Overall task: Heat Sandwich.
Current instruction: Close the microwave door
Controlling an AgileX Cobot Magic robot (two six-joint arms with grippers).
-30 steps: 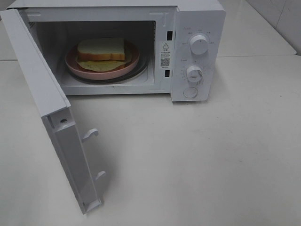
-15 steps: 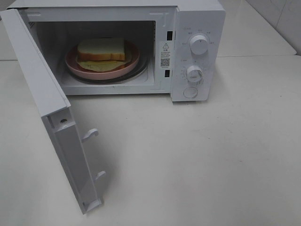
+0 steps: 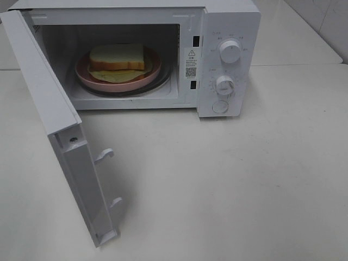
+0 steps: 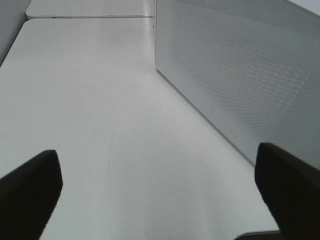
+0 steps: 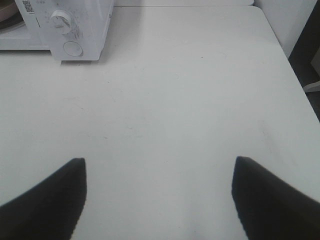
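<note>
**Sandwich on its plate inside the microwave, door wide open**

Nearest first: the left gripper (image 4: 159, 192) has its two dark fingertips spread far apart with only bare white table (image 4: 90, 110) between them. Nothing is held. Over on the other side it's the same story for the right gripper (image 5: 160, 200), which is parted wide over the tabletop and gripping nothing.

Just beside the left gripper stands a dotted white panel (image 4: 240, 75), upright on the table. From the high camera neither gripper is in sight. The microwave door (image 3: 60, 125) swings out towards us on the left, with its two latch hooks (image 3: 104, 155) sticking out of the inner edge.

Further back is the microwave (image 3: 228, 16) itself, with two round knobs (image 3: 230, 51) stacked above a round button (image 3: 220, 106) on the right-hand control strip.

Deepest of all, inside the open cavity, the sandwich (image 3: 117, 57) lies on a pink plate (image 3: 119, 85), and that plate rests on the turntable (image 3: 136, 92).
</note>
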